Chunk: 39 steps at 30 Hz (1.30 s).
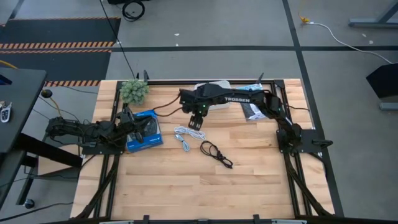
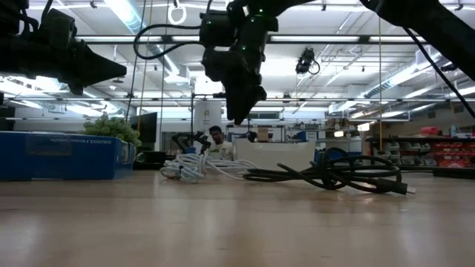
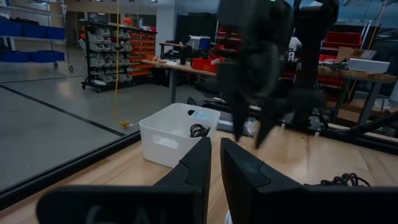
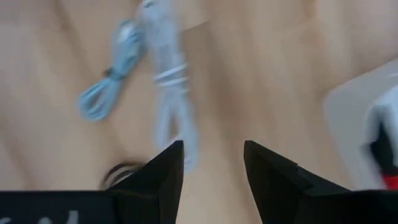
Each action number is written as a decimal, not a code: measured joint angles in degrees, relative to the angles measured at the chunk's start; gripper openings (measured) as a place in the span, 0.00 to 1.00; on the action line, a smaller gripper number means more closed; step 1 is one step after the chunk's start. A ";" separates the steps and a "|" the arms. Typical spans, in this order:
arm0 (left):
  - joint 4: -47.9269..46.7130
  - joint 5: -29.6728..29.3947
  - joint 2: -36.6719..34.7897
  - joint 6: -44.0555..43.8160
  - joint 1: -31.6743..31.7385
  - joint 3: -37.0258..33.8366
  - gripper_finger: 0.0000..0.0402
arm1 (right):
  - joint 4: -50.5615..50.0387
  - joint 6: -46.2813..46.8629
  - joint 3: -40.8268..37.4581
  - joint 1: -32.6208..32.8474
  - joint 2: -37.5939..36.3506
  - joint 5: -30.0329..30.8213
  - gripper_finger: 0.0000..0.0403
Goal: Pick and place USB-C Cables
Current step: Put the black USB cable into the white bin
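**Inspector:** While the right tool (image 1: pixel 198 122) hangs above the tabletop (image 1: pixel 186 186) with its fingers parted and nothing between them, the pale cable (image 1: pixel 181 135) lies just below and beside it, toward the front edge. The wrist view confirms it: the pale cable (image 4: pixel 171 87) is ahead of the open fingers, not yet between them.

**Assistant:** And the other cables?

**Inspector:** A black cable (image 1: pixel 215 152) lies on the wood just to the right of the pale one, apart from it. Another looks to be already in the white tray (image 3: pixel 171 134) at the back of the tabletop; something dark and coiled shows inside, though I cannot make out its detail.

**Assistant:** How does the pale one lie?

**Inspector:** It is a long, narrow bundle. From above, its long axis runs from the back left toward the front right, with a separate, tied light-blue cable off to one side. The banded middle appears the firmest part.

**Assistant:** Recommendation for the pick?

**Inspector:** In my judgement, centre the right tool over that bound middle, set the fingers across the long axis and not along it, and descend straight until the tips nearly meet the wood. Closing on a looped end risks the bundle unravelling or dragging the black cable.

**Assistant:** Left arm?

**Inspector:** It waits at the left side by the blue box (image 1: pixel 144 132); the left tool (image 3: pixel 213 165) has its fingers nearly together, holding nothing.
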 joint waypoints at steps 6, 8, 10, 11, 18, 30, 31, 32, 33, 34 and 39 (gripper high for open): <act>0.00 0.00 0.01 0.01 0.00 -0.01 0.11 | -2.56 1.75 -2.12 4.58 0.00 -6.29 0.48; 0.00 0.00 0.02 -0.01 0.00 -0.01 0.11 | -3.35 2.49 -3.37 6.12 -0.02 -6.31 0.50; 0.00 0.00 0.02 0.01 -0.01 0.01 0.11 | -4.69 3.27 -4.92 7.54 0.00 -6.29 0.53; 0.00 0.00 0.02 0.01 -0.02 0.01 0.11 | -5.13 3.70 -5.69 8.22 0.00 -6.29 0.54; 0.02 0.00 0.01 0.01 -0.02 0.01 0.11 | -5.72 3.96 -11.28 11.51 -0.93 -7.43 0.63; 0.02 0.00 0.00 -0.01 -0.02 0.00 0.11 | 2.54 9.90 -28.42 13.71 -10.15 -6.46 0.66; 0.02 0.00 0.00 0.01 -0.02 0.01 0.11 | 3.21 9.88 -29.59 14.05 -10.44 -6.80 0.66; 0.02 0.00 0.00 0.01 -0.01 -0.01 0.11 | 4.07 9.94 -30.56 14.33 -10.76 -7.68 0.66; 0.02 0.00 0.00 0.00 -0.02 0.01 0.11 | 4.76 10.22 -31.34 14.57 -11.08 -8.47 0.67; 0.03 0.00 0.00 -0.01 -0.02 0.01 0.11 | 5.20 10.47 -31.83 14.79 -11.32 -9.17 0.68; 0.02 0.00 0.00 0.00 -0.01 0.00 0.11 | 6.01 12.86 -31.97 15.78 -11.41 -9.72 0.74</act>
